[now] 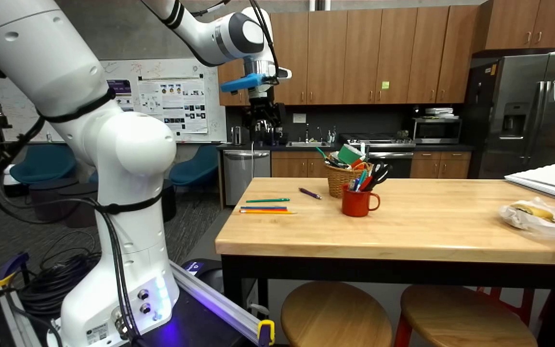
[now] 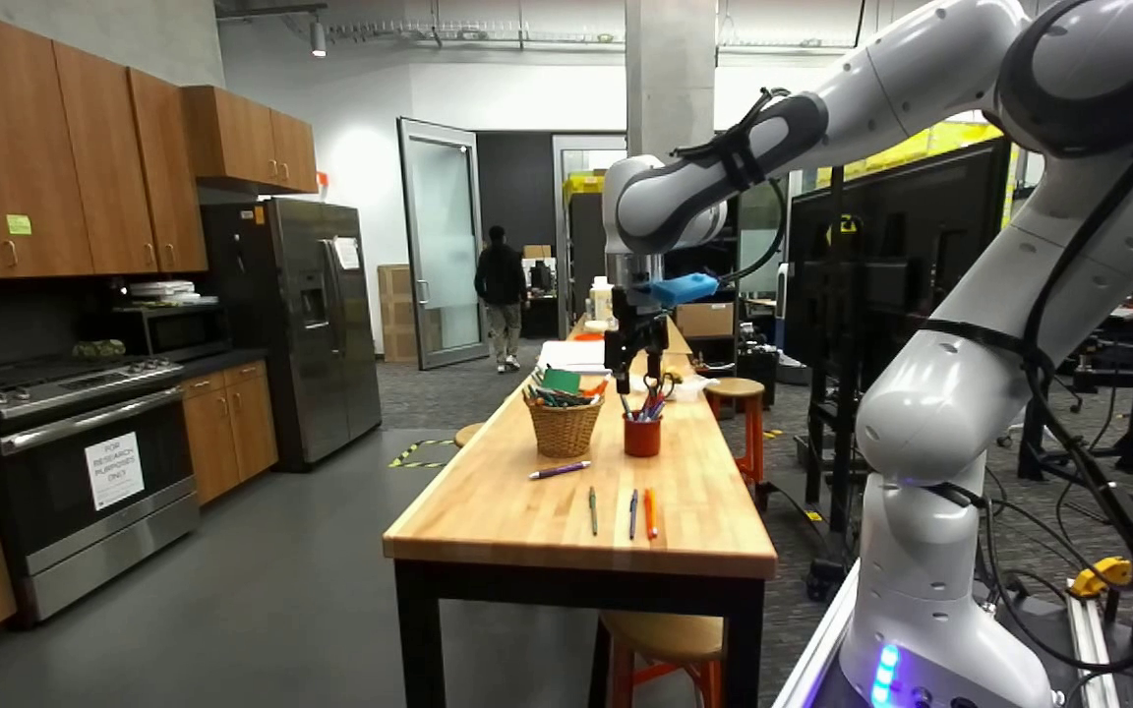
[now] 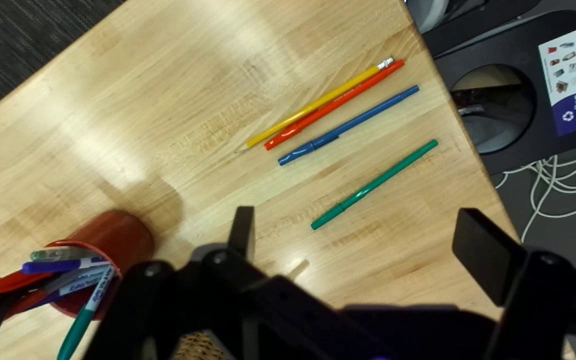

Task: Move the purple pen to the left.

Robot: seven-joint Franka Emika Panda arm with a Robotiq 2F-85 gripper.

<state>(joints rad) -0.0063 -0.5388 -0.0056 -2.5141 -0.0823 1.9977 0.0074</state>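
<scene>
The purple pen (image 1: 310,193) lies on the wooden table, at a slant near the wicker basket. It also shows in an exterior view (image 2: 560,470), in front of the basket. In the wrist view it does not show; the gripper's body covers that lower area. My gripper (image 3: 358,235) is open with nothing between its fingers, well above the table. It is also visible in both exterior views (image 1: 262,124) (image 2: 638,377). In the wrist view a green pen (image 3: 374,185) lies on the table beyond the fingers.
A blue pen (image 3: 348,125), a red-orange pen (image 3: 334,105) and a yellow pencil (image 3: 313,106) lie near the table's end. A red mug (image 1: 354,205) with scissors and markers stands near the wicker basket (image 1: 337,182). A wrapped sandwich (image 1: 542,214) and papers (image 1: 552,178) lie farther along.
</scene>
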